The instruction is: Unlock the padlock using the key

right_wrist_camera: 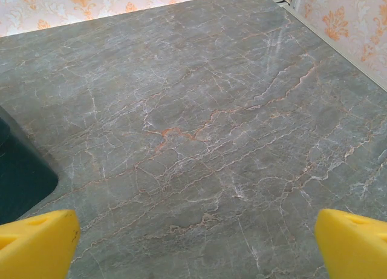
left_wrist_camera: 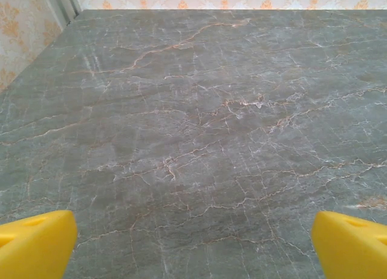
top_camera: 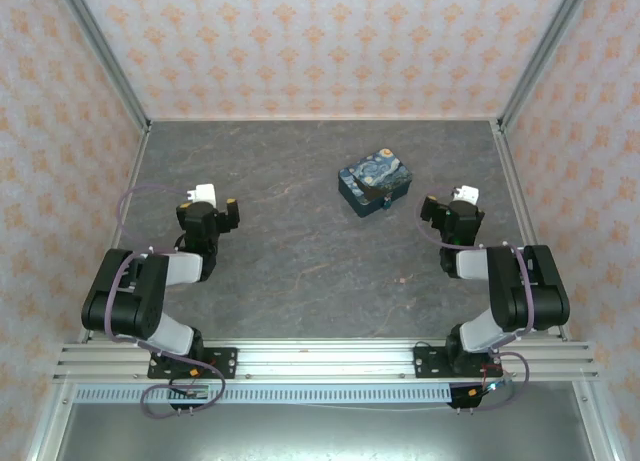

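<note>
From above, both arms sit tucked back near their bases. The left tool [top_camera: 212,211] is over bare table [top_camera: 290,171] on the left, and the right tool [top_camera: 450,213] is just right of the dark blue box [top_camera: 375,186] with the swirly print. The padlock should be on that box. A dark bit [top_camera: 373,194] at its near edge could be it, but honestly it's too small to call. I can't pick out the key either, unless it's the pale speck [top_camera: 400,279] lying between the arms. On the left wrist cam the left tool [left_wrist_camera: 193,255] has its yellow fingertips [left_wrist_camera: 36,242] wide apart with nothing between them, just marble. It's the same on the right wrist cam: the right tool [right_wrist_camera: 193,252] is spread wide and empty, with a corner of the box [right_wrist_camera: 18,176] at the left edge. I'd say nothing has started yet. If I were running this, I'd find the key first, pinch it by the head so the blade sticks out straight, and have the other arm steady the lock.
</note>
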